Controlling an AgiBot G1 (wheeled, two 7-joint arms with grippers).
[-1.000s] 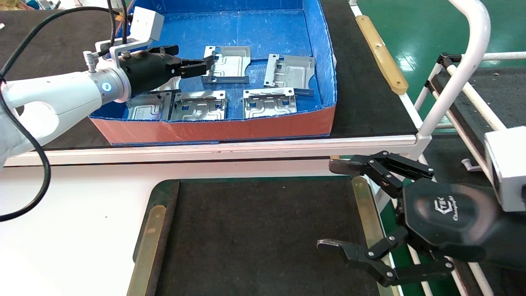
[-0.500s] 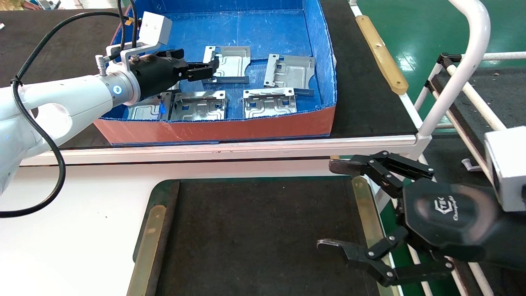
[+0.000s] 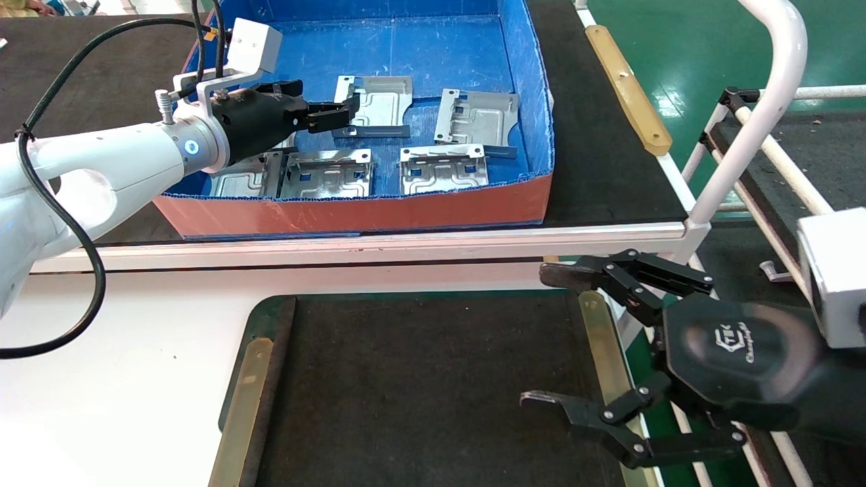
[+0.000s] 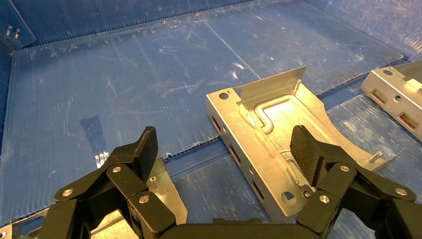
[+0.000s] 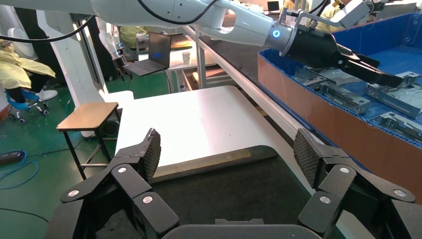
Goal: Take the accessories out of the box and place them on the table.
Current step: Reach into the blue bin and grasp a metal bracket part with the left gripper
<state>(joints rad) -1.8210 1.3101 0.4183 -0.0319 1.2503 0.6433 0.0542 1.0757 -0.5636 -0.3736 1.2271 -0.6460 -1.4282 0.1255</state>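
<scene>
The blue box (image 3: 352,210) with its orange front wall stands on the far bench. Several silver accessories lie in it: one at the back middle (image 3: 375,105), one at the back right (image 3: 477,118), and a front row (image 3: 443,169) (image 3: 328,174) (image 3: 243,177). My left gripper (image 3: 338,111) is open and empty inside the box, low over the left edge of the back-middle plate. In the left wrist view (image 4: 224,149) one finger hangs over that plate (image 4: 268,134), the other over the blue floor. My right gripper (image 3: 544,337) is open and empty at the right edge of the table (image 3: 419,379).
The bench's white front rail (image 3: 338,247) runs between box and table. Brass strips (image 3: 240,406) (image 3: 602,358) line the table's sides. A white surface (image 3: 135,352) lies to the left. A white tube frame (image 3: 764,101) stands at the right. A black cable (image 3: 67,270) hangs from my left arm.
My left gripper has shifted slightly farther into the box toward the back-middle plate, still open. The right arm has not moved.
</scene>
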